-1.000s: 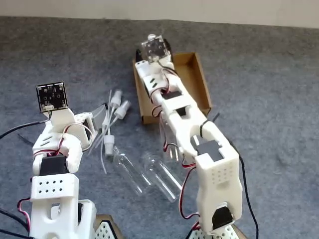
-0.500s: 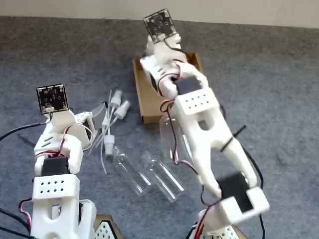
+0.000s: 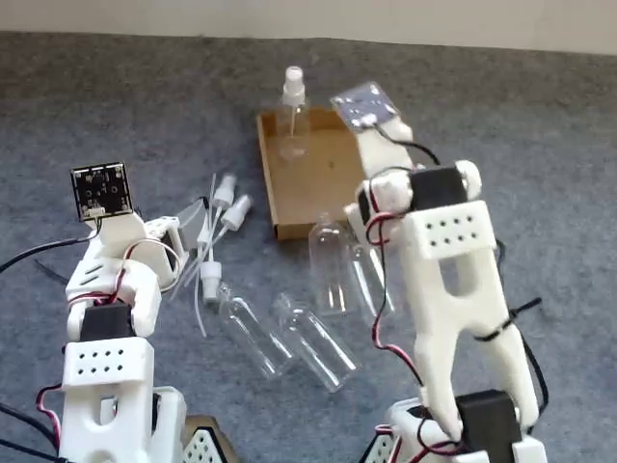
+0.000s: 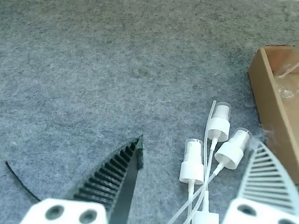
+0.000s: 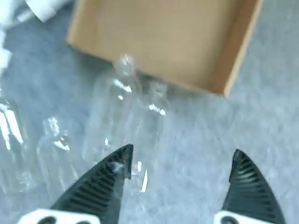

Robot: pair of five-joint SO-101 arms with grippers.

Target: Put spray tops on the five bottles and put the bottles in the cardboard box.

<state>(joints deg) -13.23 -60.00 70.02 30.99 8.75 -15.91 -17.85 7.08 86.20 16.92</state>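
- Grey, felt-like cloth covers the worktop (image 3: pixel 116 96), and a pale wall (image 3: pixel 482 19) runs along its far edge.
- The cardboard box (image 3: pixel 333 207) lies open at the far centre.
- One capped bottle (image 3: pixel 292 111), clear with a white spray top on it, stands upright in the box's far-left corner.
- A far pair of bottles (image 3: pixel 328 260), both uncapped, lies side by side on the cloth just near of the box's near wall.
- A near pair of bottles (image 3: pixel 313 342), also uncapped, lies at an angle, nearer and further left.
- Loose spray tops (image 3: pixel 224 193) with thin dip tubes lie in a cluster left of the box.
- The left arm (image 3: pixel 106 357) rises from the near-left corner and leans toward the far side.
- The left gripper (image 4: pixel 199 145) points down at the cluster, its jaws apart with spray tops between them, clamping nothing.
- The right arm (image 3: pixel 448 270) stands steeply at the near right and folds at the elbow, with its wrist above the box's right wall.
- The right gripper (image 5: pixel 182 154) looks down over the far pair of bottles, its jaws wide apart and empty.
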